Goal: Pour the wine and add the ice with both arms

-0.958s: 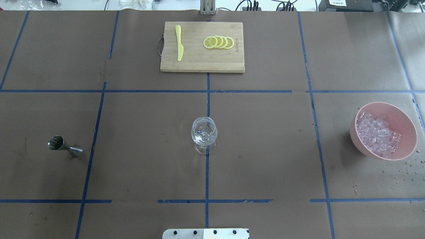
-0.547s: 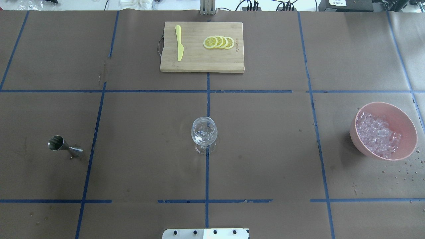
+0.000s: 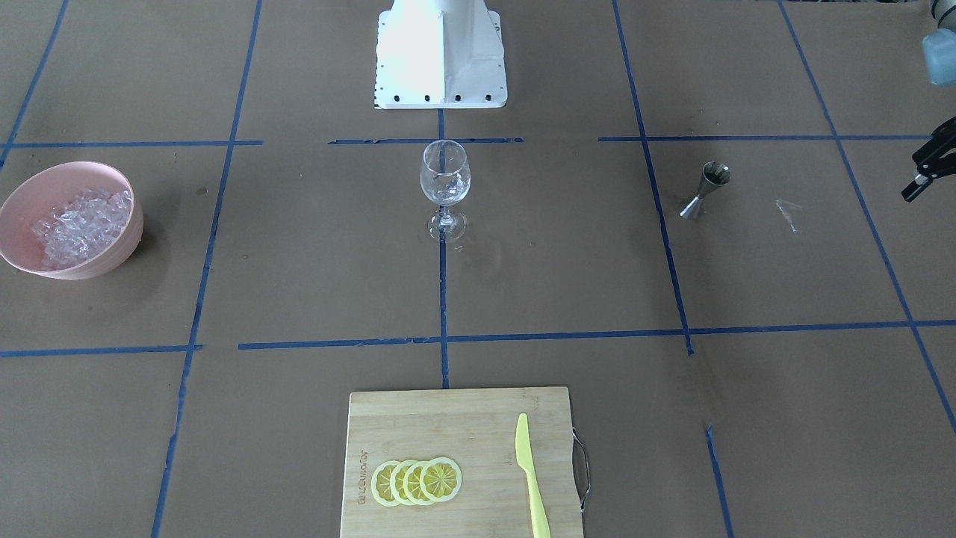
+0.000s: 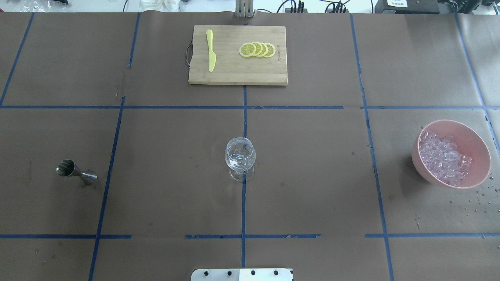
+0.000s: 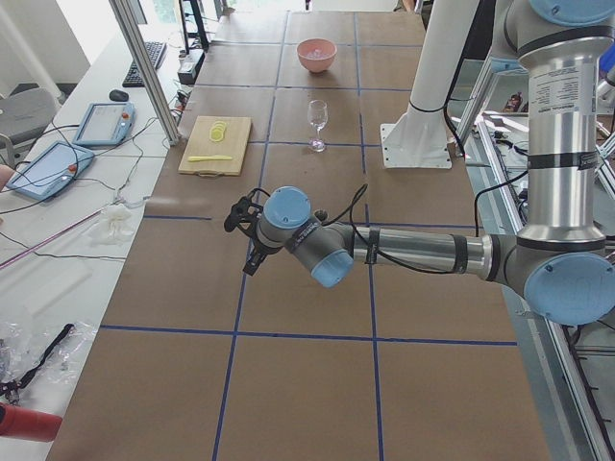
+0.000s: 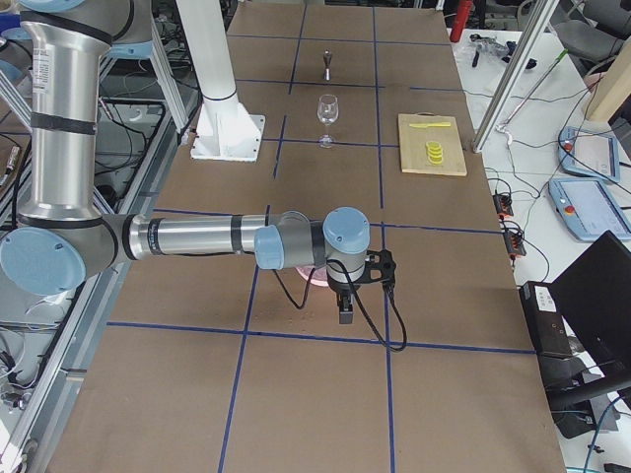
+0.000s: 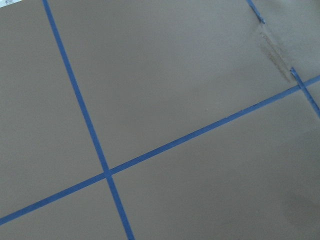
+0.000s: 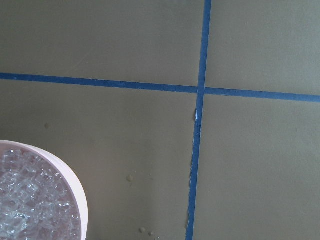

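The ice (image 4: pixel 445 158) is heaped in a pink bowl (image 4: pixel 474 136) at the table's right; it also shows in the front view (image 3: pixel 75 224) and the right wrist view (image 8: pixel 30 205). A clear stemmed wine glass (image 4: pixel 240 156) stands upright at the table's centre. A steel jigger (image 4: pixel 76 173) stands at the left. My left gripper (image 3: pixel 913 178) hangs beyond the jigger at the table's far left, fingers apart and empty. My right gripper (image 6: pixel 344 313) hangs just past the bowl; it is open.
A wooden cutting board (image 4: pixel 237 74) with lemon slices (image 4: pixel 258 50) and a yellow knife (image 4: pixel 211 50) lies at the far middle. The white pedestal (image 3: pixel 441 52) stands at the near edge. Water drops (image 4: pixel 474 203) speckle the paper by the bowl.
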